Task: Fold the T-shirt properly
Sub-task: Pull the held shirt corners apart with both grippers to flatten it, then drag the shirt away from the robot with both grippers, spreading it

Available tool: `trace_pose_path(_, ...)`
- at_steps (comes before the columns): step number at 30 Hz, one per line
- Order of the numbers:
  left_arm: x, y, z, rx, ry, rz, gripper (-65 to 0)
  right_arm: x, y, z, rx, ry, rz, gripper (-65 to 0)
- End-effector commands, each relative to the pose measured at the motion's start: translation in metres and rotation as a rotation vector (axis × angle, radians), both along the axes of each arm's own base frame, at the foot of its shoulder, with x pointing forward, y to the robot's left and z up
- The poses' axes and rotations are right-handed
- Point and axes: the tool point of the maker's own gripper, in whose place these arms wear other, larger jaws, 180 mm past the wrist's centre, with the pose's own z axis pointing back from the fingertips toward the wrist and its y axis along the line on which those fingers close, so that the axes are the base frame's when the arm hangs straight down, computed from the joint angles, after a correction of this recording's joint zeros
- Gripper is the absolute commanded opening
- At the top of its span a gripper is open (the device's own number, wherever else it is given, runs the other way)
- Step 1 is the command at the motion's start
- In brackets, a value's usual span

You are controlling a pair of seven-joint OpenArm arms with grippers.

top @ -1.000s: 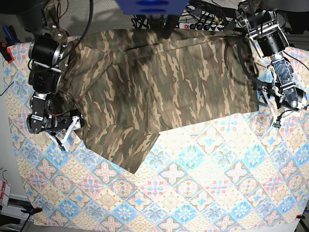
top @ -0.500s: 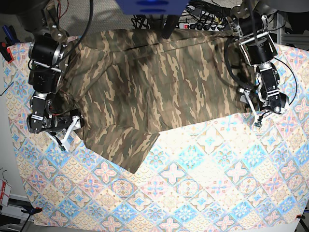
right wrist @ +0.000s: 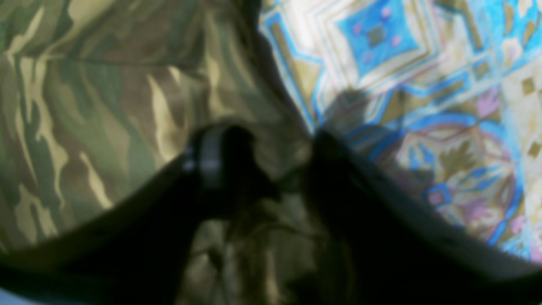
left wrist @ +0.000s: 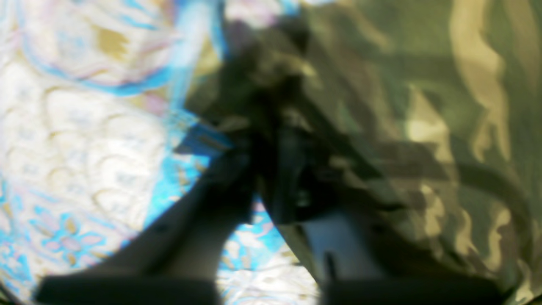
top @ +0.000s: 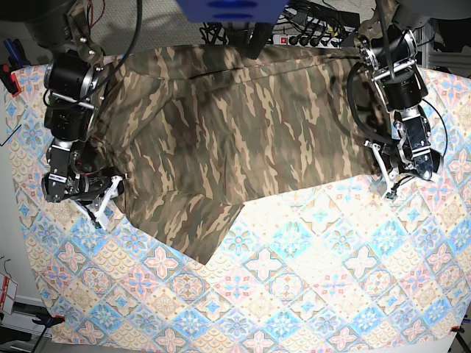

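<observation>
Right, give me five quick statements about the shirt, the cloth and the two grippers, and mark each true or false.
1. The T-shirt lies spread on the tile-patterned cloth. True.
2. The left gripper has shirt fabric pinched between its fingers. True.
3. The right gripper hangs over bare cloth, well away from the shirt. False: its fingers sit at the shirt's edge with fabric between them.
4. The shirt is already folded into a neat rectangle. False: it is spread wide, with one sleeve sticking out toward the near side.
5. Both grippers work the same side of the shirt. False: they are at opposite ends.
</observation>
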Motion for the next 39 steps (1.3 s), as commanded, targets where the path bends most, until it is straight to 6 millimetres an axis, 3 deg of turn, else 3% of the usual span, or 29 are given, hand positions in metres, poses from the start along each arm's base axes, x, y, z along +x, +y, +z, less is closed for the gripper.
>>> trace_pose_path(1,-0.034,-0.036,-0.033,-0.087,0.079,-0.001,-62.8,0.011,-0.005,0.011,-0.011,-0.025,0.006,-49.8)
trace_pose_path(4,-0.032,-0.044,-0.033,-0.1,0.073,-0.005,-63.1,0.01,-0.005,0.011,-0.01,-0.024,0.006,-59.6)
trace_pose_path(6,-0.03,-0.047,-0.033,-0.105,0.07,-0.006,-63.3,0.012,-0.005,0.012,-0.01,-0.027,0.006,-61.8)
trace_pose_path(9,-0.015,-0.047,-0.026,-0.104,0.047,-0.008,-63.3,0.013,-0.006,0.013,-0.009,-0.031,0.0,-61.7)
trace_pose_path(11,-0.003,-0.054,-0.021,-0.116,0.024,-0.011,-63.3,0.016,-0.017,0.014,-0.039,-0.037,-0.061,-61.7)
trace_pose_path(14,0.015,-0.059,-0.013,-0.127,-0.009,-0.015,-63.3,0.031,-0.019,0.025,-0.046,-0.065,-0.082,-61.7)
trace_pose_path(17,0.033,-0.075,-0.005,-0.151,-0.042,-0.025,-63.3,0.035,-0.017,0.026,-0.032,-0.057,-0.086,-61.7)
trace_pose_path(27,0.068,-0.089,0.009,-0.199,-0.075,-0.033,-63.3,0.056,0.002,0.024,0.076,-0.059,-0.114,-61.7)
trace_pose_path(33,0.089,-0.091,0.023,-0.208,-0.125,-0.036,-63.3,0.068,-0.012,0.027,0.031,-0.096,-0.169,-61.7)
trace_pose_path(39,0.111,-0.091,0.04,-0.204,-0.171,-0.042,-63.3,0.086,-0.022,0.043,0.009,-0.15,-0.216,-61.7)
